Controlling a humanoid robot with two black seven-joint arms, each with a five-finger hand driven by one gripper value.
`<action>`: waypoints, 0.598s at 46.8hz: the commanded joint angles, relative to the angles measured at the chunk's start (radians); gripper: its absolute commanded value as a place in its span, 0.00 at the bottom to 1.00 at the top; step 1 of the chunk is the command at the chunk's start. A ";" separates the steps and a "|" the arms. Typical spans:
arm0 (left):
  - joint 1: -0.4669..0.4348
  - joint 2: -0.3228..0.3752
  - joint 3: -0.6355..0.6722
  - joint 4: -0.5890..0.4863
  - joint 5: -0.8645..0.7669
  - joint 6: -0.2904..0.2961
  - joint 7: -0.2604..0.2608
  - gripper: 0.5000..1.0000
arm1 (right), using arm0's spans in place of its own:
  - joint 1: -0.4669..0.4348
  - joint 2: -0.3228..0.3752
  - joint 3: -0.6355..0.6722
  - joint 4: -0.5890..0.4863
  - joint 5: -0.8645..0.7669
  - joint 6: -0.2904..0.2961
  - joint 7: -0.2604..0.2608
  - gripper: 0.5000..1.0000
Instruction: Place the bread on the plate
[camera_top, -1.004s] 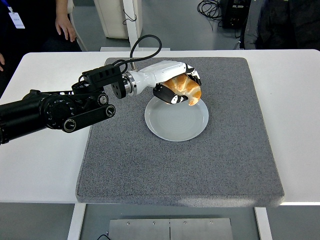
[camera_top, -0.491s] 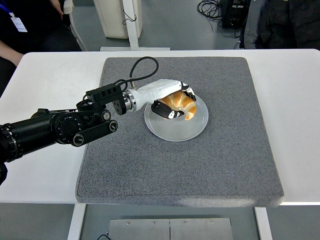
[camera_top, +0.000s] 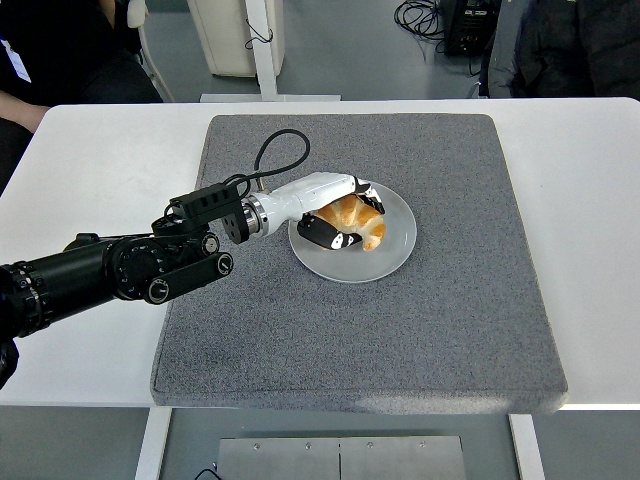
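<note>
Bread sits inside the left hand, fingers curled around it, low over the white plate; contact with the plate beneath cannot be confirmed. Grey mat underlies both.

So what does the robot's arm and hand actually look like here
Only the left arm shows. It is black, built of rounded cylindrical segments with circular joint caps and a boxy black module near the wrist. A black cable loops up from the wrist. The left hand has a glossy white shell over its back, with black fingers that carry small white markings. The right arm is out of view.
</note>
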 joint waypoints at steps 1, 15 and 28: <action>0.005 0.001 0.000 0.001 -0.001 0.000 0.000 0.00 | 0.000 0.000 0.000 0.000 0.000 0.000 0.000 1.00; 0.008 -0.003 -0.001 0.023 -0.003 0.006 0.000 0.00 | 0.000 0.000 0.000 0.000 0.000 0.000 0.000 1.00; 0.017 -0.019 0.000 0.053 -0.046 0.011 0.002 0.00 | 0.002 0.000 0.000 0.000 0.000 0.000 0.000 1.00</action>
